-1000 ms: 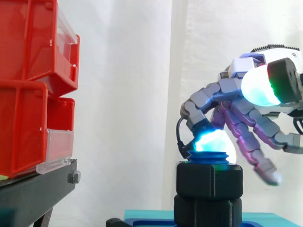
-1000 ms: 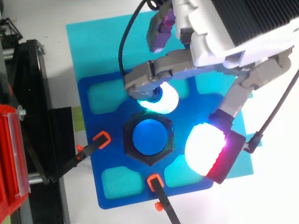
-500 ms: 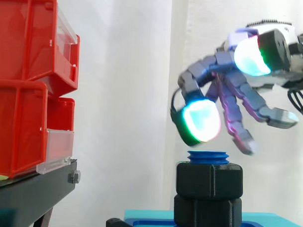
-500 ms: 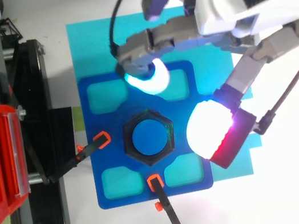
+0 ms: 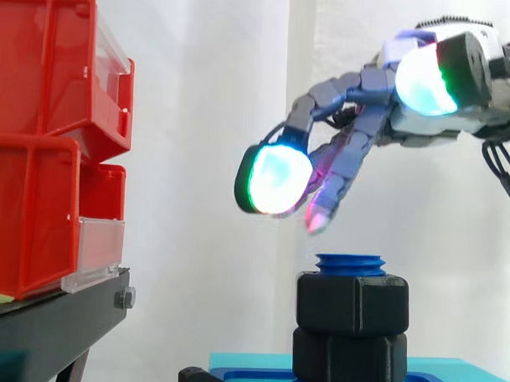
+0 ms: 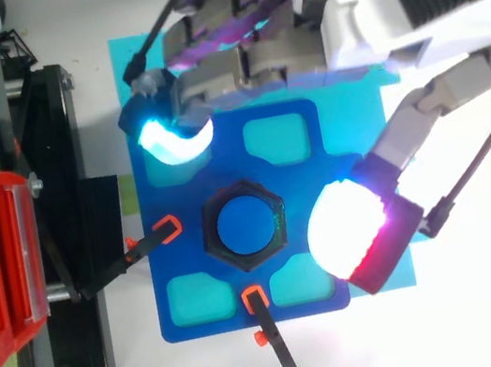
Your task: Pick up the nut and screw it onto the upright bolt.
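At the far left, the stacked red plastic bins (image 5: 39, 141) on the black metal stand (image 5: 49, 318) sit exactly as they did 1 second ago. The 2 black clamps with orange tips (image 6: 147, 244) (image 6: 271, 336) have not shifted on the blue fixture plate (image 6: 167, 268), nor has the cyan mat (image 5: 241, 360) under it.

At the plate's centre the blue threaded upright bolt (image 5: 350, 265) stands unchanged. The black hexagonal nut (image 5: 352, 303) is around the bolt just below its top, resting on a second black hexagonal piece (image 5: 348, 360). Neither has turned or risen between frames.

The change is in the robot hand (image 6: 347, 4). 1 second ago a curled finger's glowing pad was down against the bolt's top. Half a second ago it had lifted just clear. Now the fingers are stretched out nearly straight and spread, gripping nothing. The leading cyan-green fingertip pad (image 5: 276, 179) has swung leftward, hanging above and to the left of the bolt. In the top view it lies over the plate's upper-left pocket.

The thumb's white-and-magenta pad (image 6: 349, 232) stays to the right of the nut, apart from it, much as before.
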Controlling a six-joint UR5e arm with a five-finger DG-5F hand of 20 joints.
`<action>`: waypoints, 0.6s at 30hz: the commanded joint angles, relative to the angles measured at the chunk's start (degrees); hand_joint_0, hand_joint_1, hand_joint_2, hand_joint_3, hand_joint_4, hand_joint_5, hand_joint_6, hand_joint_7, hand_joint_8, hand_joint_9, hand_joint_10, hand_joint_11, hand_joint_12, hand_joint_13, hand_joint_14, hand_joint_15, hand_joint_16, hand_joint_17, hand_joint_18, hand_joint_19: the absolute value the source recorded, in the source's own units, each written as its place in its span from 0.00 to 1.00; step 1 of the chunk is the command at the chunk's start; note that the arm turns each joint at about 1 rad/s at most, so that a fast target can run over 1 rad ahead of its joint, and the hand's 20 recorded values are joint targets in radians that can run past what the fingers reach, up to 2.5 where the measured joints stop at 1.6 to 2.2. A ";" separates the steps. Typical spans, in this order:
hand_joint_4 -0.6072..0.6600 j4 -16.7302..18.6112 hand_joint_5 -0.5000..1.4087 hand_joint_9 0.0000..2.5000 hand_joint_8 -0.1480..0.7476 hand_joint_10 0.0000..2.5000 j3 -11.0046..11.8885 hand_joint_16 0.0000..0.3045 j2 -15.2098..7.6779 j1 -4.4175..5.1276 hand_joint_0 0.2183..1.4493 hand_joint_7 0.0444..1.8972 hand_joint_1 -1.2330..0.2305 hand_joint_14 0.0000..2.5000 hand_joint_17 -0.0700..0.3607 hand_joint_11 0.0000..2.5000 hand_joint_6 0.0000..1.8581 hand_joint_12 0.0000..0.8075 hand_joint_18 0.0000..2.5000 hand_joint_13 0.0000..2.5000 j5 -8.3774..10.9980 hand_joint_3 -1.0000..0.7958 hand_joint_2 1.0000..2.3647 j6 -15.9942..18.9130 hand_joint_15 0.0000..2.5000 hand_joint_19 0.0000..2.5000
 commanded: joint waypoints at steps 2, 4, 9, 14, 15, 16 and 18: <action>0.61 6.17 0.16 0.29 0.52 0.00 -3.47 0.21 -0.06 0.92 0.17 0.32 0.67 0.00 0.50 0.00 0.27 0.55 0.13 0.15 0.32 0.28 0.00 1.91 0.00 0.04; 0.61 7.40 0.16 0.26 0.52 0.00 -3.74 0.21 -0.06 1.18 0.17 0.32 0.67 0.00 0.50 0.00 0.27 0.55 0.11 0.13 0.32 0.28 0.00 2.79 0.00 0.02; 0.61 8.45 0.16 0.26 0.52 0.00 -3.83 0.21 -0.06 1.88 0.17 0.32 0.67 0.00 0.50 0.00 0.27 0.55 0.11 0.13 0.49 0.28 0.00 3.23 0.00 0.02; 0.61 8.36 0.16 0.26 0.52 0.00 -3.83 0.21 -0.06 2.24 0.17 0.32 0.67 0.00 0.50 0.00 0.27 0.55 0.11 0.13 0.76 0.28 0.00 3.23 0.00 0.02; 0.62 8.36 0.16 0.26 0.52 0.00 -3.83 0.21 -0.15 2.41 0.17 0.32 0.67 0.00 0.50 0.00 0.27 0.55 0.11 0.13 0.76 0.28 0.00 3.23 0.00 0.02; 0.62 8.36 0.16 0.26 0.52 0.00 -3.83 0.21 -0.15 2.50 0.17 0.32 0.67 0.00 0.50 0.00 0.27 0.55 0.11 0.13 0.76 0.28 0.00 3.23 0.00 0.02; 0.62 8.80 0.16 0.26 0.52 0.00 -4.79 0.21 -0.15 2.85 0.17 0.32 0.67 0.00 0.50 0.00 0.27 0.55 0.11 0.13 1.20 0.28 0.00 3.23 0.00 0.02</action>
